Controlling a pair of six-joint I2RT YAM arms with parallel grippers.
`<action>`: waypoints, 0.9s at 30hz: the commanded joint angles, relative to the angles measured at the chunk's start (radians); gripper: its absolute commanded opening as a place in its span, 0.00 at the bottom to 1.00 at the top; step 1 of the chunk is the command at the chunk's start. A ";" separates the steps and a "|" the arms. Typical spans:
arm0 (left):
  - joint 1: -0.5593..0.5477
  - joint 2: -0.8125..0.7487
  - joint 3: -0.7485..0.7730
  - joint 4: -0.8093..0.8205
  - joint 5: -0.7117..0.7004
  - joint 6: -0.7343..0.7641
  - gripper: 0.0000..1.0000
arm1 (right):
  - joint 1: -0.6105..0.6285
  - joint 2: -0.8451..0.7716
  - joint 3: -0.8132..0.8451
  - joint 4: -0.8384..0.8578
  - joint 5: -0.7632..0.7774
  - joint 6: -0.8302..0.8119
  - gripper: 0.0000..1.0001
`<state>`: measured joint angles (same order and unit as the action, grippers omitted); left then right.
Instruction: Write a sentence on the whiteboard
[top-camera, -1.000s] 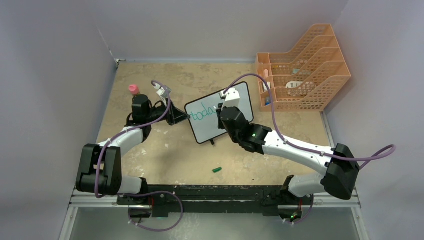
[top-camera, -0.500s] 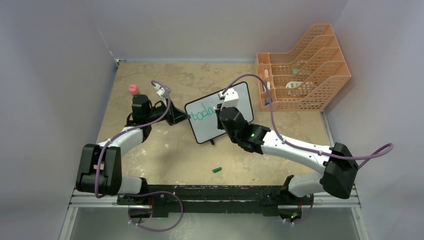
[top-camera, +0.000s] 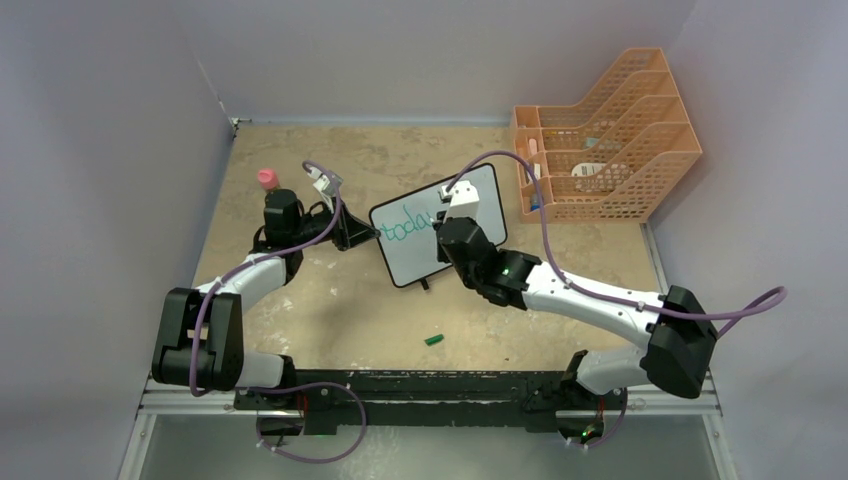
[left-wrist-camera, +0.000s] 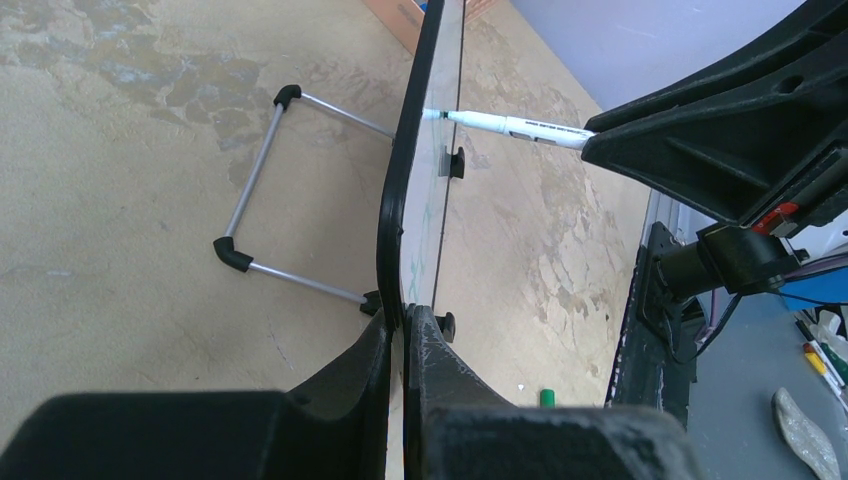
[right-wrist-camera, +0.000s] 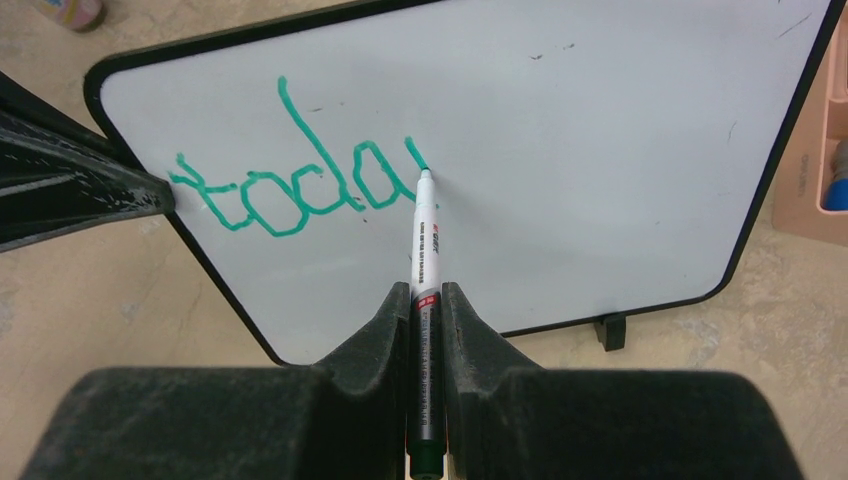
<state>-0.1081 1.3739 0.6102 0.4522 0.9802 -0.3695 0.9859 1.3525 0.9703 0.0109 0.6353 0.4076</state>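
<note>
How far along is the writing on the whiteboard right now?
Done: green letters "toda" stand on the whiteboard. In hand: the right pincer is shut on the marker, its tip touching the board at a fifth stroke, while the left pincer clamps the board's edge. Left: finishing that word and the rest of the sentence.

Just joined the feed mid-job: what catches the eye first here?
The green word "toda" on the whiteboard at table centre, with the marker in the right tool touching just after the last letter. The left tool pinches the board's left edge; an orange file rack stands far right.
</note>
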 joint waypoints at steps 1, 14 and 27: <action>-0.012 -0.027 0.028 0.011 0.012 0.050 0.00 | -0.008 -0.034 -0.018 -0.031 0.024 0.031 0.00; -0.012 -0.033 0.029 0.008 0.011 0.050 0.00 | -0.009 -0.065 0.015 -0.027 0.069 0.018 0.00; -0.012 -0.035 0.029 0.008 0.011 0.050 0.00 | -0.026 -0.036 0.059 0.030 0.065 -0.026 0.00</action>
<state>-0.1123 1.3663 0.6102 0.4458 0.9810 -0.3561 0.9661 1.3209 0.9764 -0.0120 0.6689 0.4030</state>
